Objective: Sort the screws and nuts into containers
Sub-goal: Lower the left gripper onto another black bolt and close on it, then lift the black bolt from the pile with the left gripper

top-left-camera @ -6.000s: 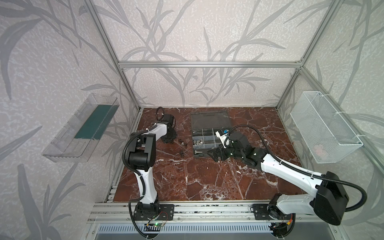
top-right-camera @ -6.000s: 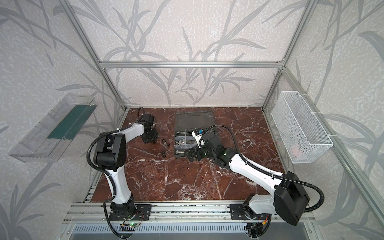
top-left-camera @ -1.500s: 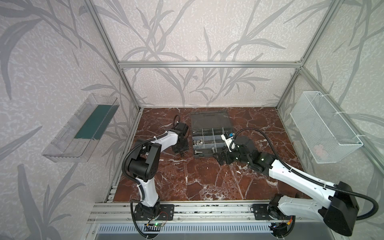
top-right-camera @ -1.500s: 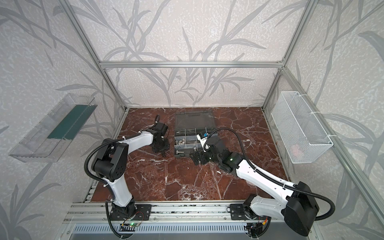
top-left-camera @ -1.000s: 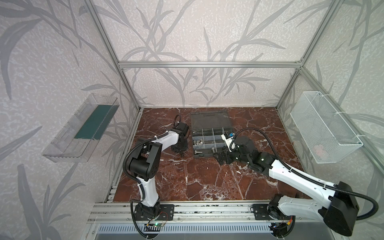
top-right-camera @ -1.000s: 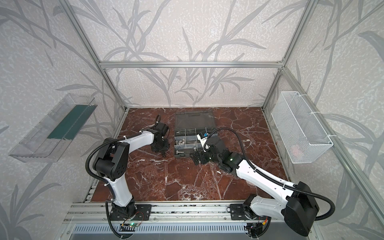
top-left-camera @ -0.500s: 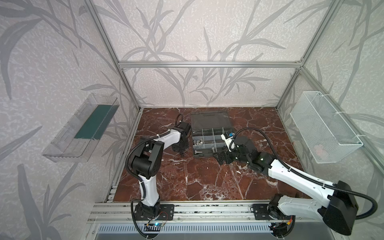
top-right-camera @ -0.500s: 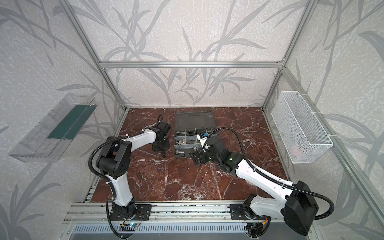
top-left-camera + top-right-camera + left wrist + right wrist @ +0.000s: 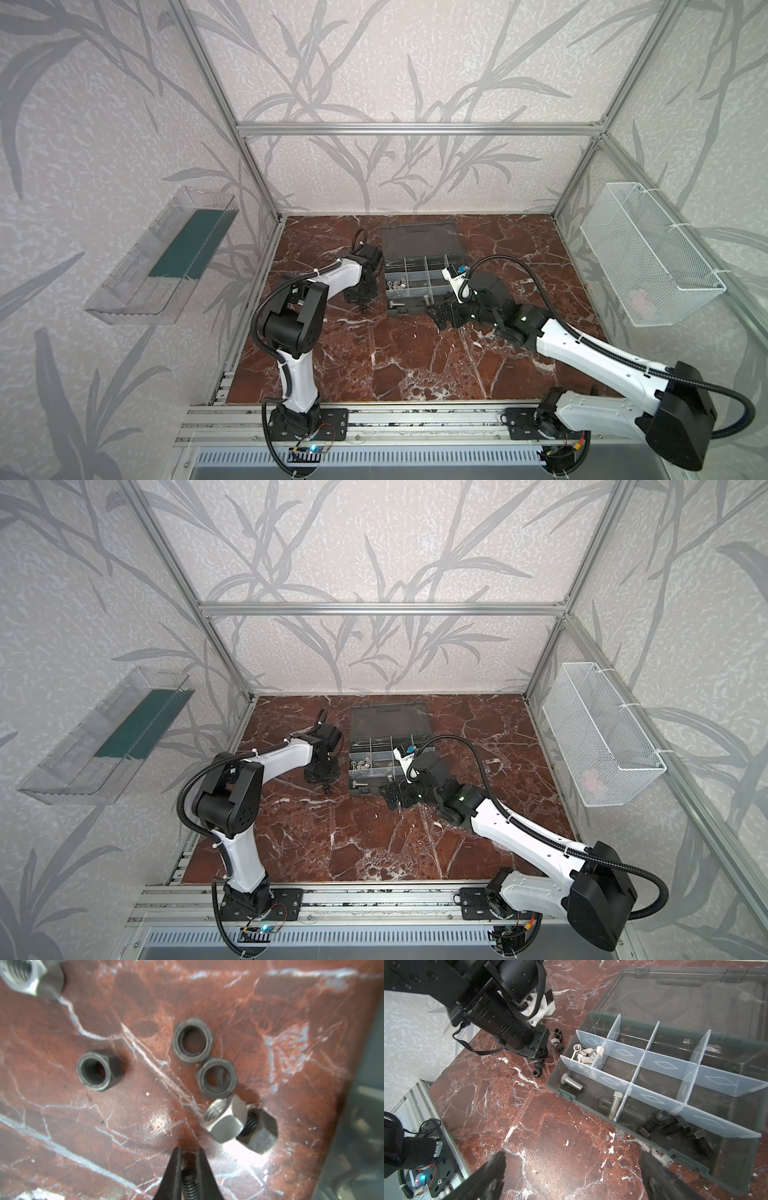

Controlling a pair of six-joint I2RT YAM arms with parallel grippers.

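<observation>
**Top views.** In both top views the dark grey plastic organizer case (image 9: pixel 419 245) lies open at the middle of the far edge of the red marble tabletop (image 9: pixel 395 361). Its lid is folded flat towards that edge. The left hand (image 9: pixel 364 308) is down at the tabletop just beside the case's left wall. The right hand (image 9: pixel 441 316) hovers at the case's near wall. The loose parts are too small to tell apart here.

**Left wrist view.** The left hand (image 9: pixel 188 1152) is closed on the threaded shaft of a black screw (image 9: pixel 188 1180). Three black hex nuts (image 9: pixel 192 1040) and two silver hex nuts (image 9: pixel 225 1120) lie loose on the tabletop. One silver nut touches a further black hex nut.

**Right wrist view.** The right hand (image 9: pixel 573 1156) is spread wide and empty above bare tabletop.

- Silver nuts (image 9: pixel 584 1053) fill the middle-row compartment at the left wall.
- Two silver screws (image 9: pixel 572 1082) lie in the near-left corner compartment.
- Black screws (image 9: pixel 675 1126) lie in the next compartment along the near wall.
- No black nuts are visible in the case.

**Progress.** The sort appears well advanced. The gripped screw and the loose pieces beside the left wall are not yet in the case.
</observation>
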